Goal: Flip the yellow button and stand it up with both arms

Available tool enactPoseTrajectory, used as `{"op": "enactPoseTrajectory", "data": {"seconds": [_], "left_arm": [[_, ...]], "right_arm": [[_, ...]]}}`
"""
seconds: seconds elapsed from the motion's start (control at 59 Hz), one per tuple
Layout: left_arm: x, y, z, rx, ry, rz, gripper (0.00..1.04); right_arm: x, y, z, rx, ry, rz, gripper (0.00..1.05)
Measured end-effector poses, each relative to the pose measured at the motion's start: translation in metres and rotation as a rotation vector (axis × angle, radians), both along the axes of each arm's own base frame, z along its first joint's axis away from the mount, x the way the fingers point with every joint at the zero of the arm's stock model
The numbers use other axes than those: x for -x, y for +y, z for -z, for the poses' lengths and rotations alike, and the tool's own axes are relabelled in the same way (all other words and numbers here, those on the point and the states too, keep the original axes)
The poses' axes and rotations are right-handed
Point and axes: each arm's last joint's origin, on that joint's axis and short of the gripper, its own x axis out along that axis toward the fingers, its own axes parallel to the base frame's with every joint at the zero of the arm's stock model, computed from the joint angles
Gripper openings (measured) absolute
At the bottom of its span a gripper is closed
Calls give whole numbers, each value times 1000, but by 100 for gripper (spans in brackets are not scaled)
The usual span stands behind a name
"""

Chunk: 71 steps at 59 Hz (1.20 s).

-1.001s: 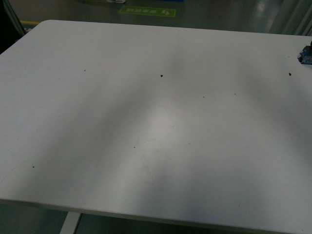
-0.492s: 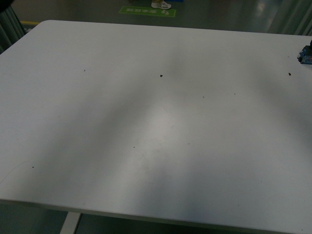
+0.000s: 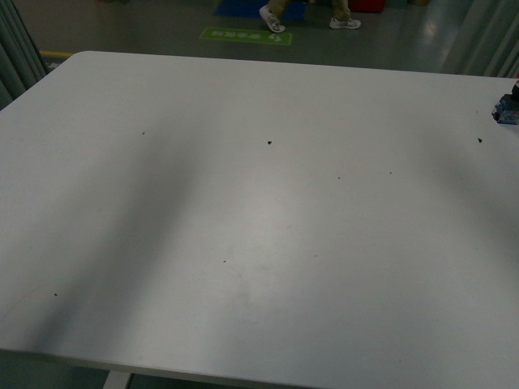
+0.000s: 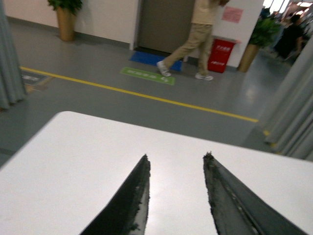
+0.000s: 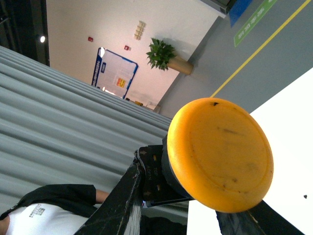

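Yellow button [image 5: 220, 154] clamped in right hand [image 5: 190, 196], raised off white counter [image 3: 243, 203], cap toward wrist camera. Left hand [image 4: 176, 156] spread wide, empty, above counter. Picked up; flipping and standing apparently not yet done.

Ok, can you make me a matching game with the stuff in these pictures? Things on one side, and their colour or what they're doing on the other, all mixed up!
Things:
1. button
2. left claw
3. bin
4. floor sign

Colour or state:
A. red
B. open, with nothing in it
C. green
D. yellow

Right pairs: 1-D, 2-B, 3-A, 4-C.
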Motion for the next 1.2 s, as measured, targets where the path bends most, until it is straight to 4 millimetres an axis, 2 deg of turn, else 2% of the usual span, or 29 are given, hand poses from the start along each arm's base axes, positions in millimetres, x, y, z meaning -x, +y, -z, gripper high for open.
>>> {"op": "enactPoseTrajectory", "data": {"seconds": [0.102, 0.136, 0.305, 0.56, 0.797, 0.984, 1.204], "left_arm": [[26, 17, 15, -71, 22, 24, 7], [32, 22, 18, -77, 23, 27, 3], [69, 49, 32, -103, 23, 17, 4], [100, 65, 42, -109, 23, 19, 4], [122, 74, 48, -110, 25, 15, 4], [135, 86, 60, -109, 26, 9, 4], [147, 86, 53, -109, 3, 13, 4]], "right_arm": [[3, -2, 4, 0, 3, -5, 33], [4, -4, 5, -4, 1, -4, 33], [10, -14, 10, -13, 3, 4, 33], [13, -28, 17, -6, 28, 40, 33], [19, -37, 9, -7, -8, 58, 33], [20, -42, 13, 45, 37, 92, 33], [20, -44, 12, 85, 6, 89, 33]]}}
